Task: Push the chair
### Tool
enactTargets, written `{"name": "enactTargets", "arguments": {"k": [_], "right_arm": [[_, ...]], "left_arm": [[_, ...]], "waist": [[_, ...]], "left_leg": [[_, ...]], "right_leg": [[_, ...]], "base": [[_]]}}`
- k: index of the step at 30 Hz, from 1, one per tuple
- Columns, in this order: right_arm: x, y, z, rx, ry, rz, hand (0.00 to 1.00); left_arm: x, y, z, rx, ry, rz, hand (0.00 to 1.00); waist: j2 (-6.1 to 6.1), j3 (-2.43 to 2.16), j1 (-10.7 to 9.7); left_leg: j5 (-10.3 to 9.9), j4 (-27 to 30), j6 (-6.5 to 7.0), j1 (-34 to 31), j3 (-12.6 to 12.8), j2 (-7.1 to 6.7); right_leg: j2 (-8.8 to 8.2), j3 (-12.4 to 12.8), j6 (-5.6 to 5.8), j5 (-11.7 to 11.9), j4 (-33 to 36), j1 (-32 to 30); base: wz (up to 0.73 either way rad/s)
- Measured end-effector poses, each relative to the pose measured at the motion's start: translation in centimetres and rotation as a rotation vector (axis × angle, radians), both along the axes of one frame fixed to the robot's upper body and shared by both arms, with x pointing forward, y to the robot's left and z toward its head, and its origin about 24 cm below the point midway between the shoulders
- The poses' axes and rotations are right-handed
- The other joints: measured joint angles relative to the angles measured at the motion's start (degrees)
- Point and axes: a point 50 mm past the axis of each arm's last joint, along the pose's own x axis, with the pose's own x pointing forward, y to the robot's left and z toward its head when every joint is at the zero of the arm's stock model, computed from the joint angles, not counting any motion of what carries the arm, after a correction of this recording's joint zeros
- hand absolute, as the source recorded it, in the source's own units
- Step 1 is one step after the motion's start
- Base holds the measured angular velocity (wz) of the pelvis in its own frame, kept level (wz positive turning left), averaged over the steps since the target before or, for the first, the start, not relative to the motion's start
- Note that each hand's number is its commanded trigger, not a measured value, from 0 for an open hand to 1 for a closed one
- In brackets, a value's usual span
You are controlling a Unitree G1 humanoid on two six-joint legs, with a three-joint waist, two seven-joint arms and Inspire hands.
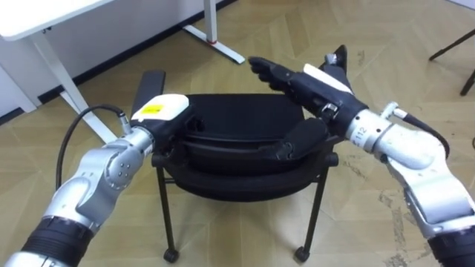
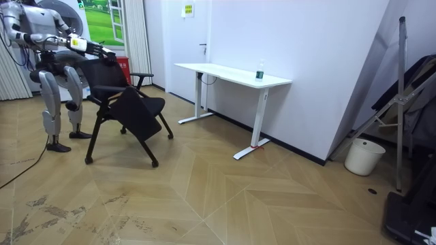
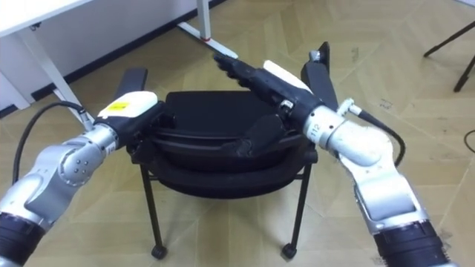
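A black chair (image 1: 223,159) on casters stands right in front of me, its backrest top toward me and its seat (image 2: 139,109) facing a white desk (image 2: 231,73). My left hand (image 1: 165,110) lies on the left end of the backrest's top edge, and its dark fingers merge with the black chair. My right hand (image 1: 306,85) is open, its fingers stretched forward and to the left over the right end of the backrest. Its thumb (image 1: 297,141) is just above the top edge. In the room view I stand upright behind the chair (image 2: 129,102), both arms held out to it.
The white desk (image 1: 44,18) with its foot (image 1: 215,44) stands ahead on the left. Chair armrests (image 1: 148,85) stick out forward on both sides. A white bucket (image 2: 362,156) and a leaning frame (image 2: 398,102) are at the room view's right. Wooden floor lies all around.
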Motion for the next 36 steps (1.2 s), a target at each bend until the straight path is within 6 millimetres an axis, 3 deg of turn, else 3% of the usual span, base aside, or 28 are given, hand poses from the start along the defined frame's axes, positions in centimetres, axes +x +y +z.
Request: {"name": "enactTargets", "arguments": {"k": [7, 11, 30, 31, 33, 34, 35, 36], "right_arm": [[-0.7, -1.4, -2.8, -0.178, 0.017, -0.109, 0.0], [-0.7, -0.8, -3.1, -0.332, -0.036, -0.081, 0.0], [-0.7, -1.0, -4.0, -0.563, -0.204, -0.122, 0.0], [-0.7, -1.1, -4.0, -0.574, -0.213, -0.124, 0.06], [-0.7, -1.1, -4.1, -0.591, -0.224, -0.126, 0.36], [-0.7, -1.2, -4.3, -0.62, -0.23, -0.125, 0.65], [-0.7, -1.2, -4.4, -0.647, -0.242, -0.118, 0.65], [-0.6, -1.2, -4.5, -0.661, -0.247, -0.113, 1.0]], "left_arm": [[-0.3, 0.0, -0.5, -0.019, -0.003, 0.011, 1.0], [-0.3, -0.1, -0.6, -0.017, 0.005, 0.015, 1.0], [0.0, -0.4, 0.1, -0.038, -0.001, -0.026, 1.0], [0.0, -0.5, 0.1, -0.039, -0.002, -0.027, 1.0], [0.1, -0.5, 0.2, -0.039, -0.004, -0.029, 1.0], [0.1, -0.5, 0.2, -0.039, -0.005, -0.03, 1.0], [0.1, -0.5, 0.2, -0.036, -0.006, -0.031, 1.0], [0.1, -0.5, 0.2, -0.036, -0.007, -0.032, 1.0]], "waist": [[1.22, -0.33, -0.46], [1.35, -0.44, -0.52], [1.6, -0.26, -0.45], [1.58, -0.25, -0.45], [1.53, -0.22, -0.42], [1.47, -0.18, -0.35], [1.38, -0.12, -0.35], [1.36, -0.11, -0.36]], "left_leg": [[0.0, -0.08, 0.0, -0.17, -0.38, 0.0], [0.0, 0.01, 0.0, -0.1, -0.37, -0.02], [0.0, -0.01, -0.01, -1.08, -1.35, -0.19], [0.0, -0.03, -0.01, -1.1, -1.36, -0.2], [0.0, -0.04, -0.01, -1.16, -1.4, -0.22], [0.0, -0.05, -0.01, -1.12, -1.4, -0.23], [0.0, -0.06, -0.01, -1.05, -1.4, -0.24], [0.0, -0.06, -0.01, -1.05, -1.41, -0.25]], "right_leg": [[-0.01, -0.49, 0.0, 0.0, -0.02, -0.03], [-0.04, -0.46, 0.0, 0.0, 0.0, 0.01], [-0.04, -1.35, -0.06, 0.04, -0.95, -0.13], [-0.04, -1.35, -0.06, 0.04, -0.99, -0.13], [-0.04, -1.33, -0.06, 0.04, -1.05, -0.15], [-0.04, -1.34, -0.06, 0.04, -1.05, -0.11], [-0.04, -1.29, -0.06, 0.04, -1.05, -0.04], [-0.05, -1.32, -0.06, 0.04, -1.05, -0.02]], "base": [[0.02], [0.0], [0.03], [0.0], [0.0], [0.0], [0.0], [0.0]]}}
